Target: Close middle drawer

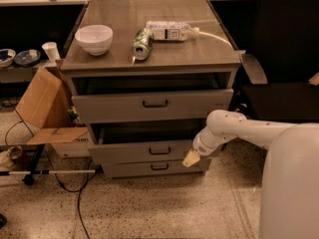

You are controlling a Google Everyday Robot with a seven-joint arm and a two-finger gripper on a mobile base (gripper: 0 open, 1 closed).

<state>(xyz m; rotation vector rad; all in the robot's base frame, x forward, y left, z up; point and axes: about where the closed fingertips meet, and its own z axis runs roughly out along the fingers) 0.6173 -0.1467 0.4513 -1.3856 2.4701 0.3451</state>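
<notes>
Below pulled-out top drawer (119, 107), wide grey metal middle drawer (134, 153) stands partly open, dark centre handle (159, 151) visible. Cream-tipped gripper (191, 158) on white arm (249, 131) at drawer front's right end; grip partly open. White bowl (93, 38), green can (141, 43) on cabinet top (199, 54).

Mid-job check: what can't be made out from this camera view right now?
- Inside of the wide grey metal middle drawer: camera view, shadowed beneath the front of the top grey drawer.
- Whether the gripper, at the middle drawer's right front, touches it: hidden by the gripper itself.
</notes>
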